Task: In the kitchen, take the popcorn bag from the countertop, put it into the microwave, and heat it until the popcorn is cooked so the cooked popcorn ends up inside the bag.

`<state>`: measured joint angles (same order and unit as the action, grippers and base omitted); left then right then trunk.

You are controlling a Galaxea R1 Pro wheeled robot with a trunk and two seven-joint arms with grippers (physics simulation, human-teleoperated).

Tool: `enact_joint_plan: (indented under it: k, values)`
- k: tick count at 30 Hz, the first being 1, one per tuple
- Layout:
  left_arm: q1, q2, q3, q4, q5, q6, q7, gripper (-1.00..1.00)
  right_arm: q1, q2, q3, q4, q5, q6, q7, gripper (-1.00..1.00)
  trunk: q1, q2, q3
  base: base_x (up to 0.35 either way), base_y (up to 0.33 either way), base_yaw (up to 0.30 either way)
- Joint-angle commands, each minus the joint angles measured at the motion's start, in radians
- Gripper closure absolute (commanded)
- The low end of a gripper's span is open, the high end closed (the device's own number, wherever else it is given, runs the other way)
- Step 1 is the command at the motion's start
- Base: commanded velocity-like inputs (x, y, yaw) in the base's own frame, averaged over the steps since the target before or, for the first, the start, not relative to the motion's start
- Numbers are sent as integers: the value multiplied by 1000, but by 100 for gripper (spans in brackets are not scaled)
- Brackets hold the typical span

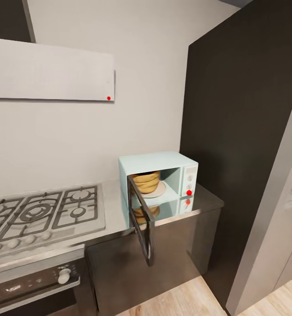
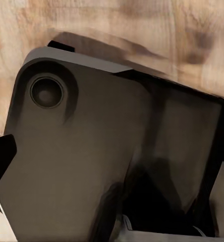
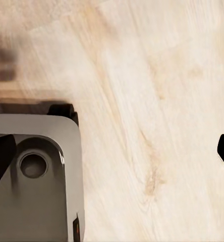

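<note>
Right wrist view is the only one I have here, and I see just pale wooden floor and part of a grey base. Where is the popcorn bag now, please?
Observer: In the head view, the small tan-brown sack-like popcorn bag sits inside the pale mint-blue boxy microwave, on a round plate.
Operator: Is the microwave door closed?
Observer: No. The dark glass door stands swung open, out over the edge of the smooth grey metallic countertop.
Operator: What is beside the microwave?
Observer: A grey gas hob lies on its left in the head view, and a tall dark cabinet stands on its right.
</note>
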<state>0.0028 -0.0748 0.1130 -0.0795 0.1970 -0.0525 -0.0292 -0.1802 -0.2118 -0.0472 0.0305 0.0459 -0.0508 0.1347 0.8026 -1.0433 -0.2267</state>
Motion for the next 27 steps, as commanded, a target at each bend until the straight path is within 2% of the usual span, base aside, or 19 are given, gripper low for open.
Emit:
enact_joint_plan:
  k: [1, 10, 13, 27]
  values:
    - [0, 0, 9, -1, 4, -1, -3, -100, -2, -1, -5, 3, 4, -5, 3, -100, 0, -1, -1, 0, -283, 0]
    - [0, 1, 11, 0, 7, -1, -3, -100, -1, 0, -5, 3, 3, -4, 2, -100, 0, -1, -1, 0, -283, 2]
    - [0, 2, 11, 0, 8, -2, -3, -100, -1, 0, -5, 3, 3, -4, 2, -100, 0, -1, -1, 0, -271, 158]
    - [0, 4, 13, 0, 10, -3, -3, -100, -1, 0, -5, 3, 3, -5, 2, -100, 0, -1, -1, 0, -21, 268]
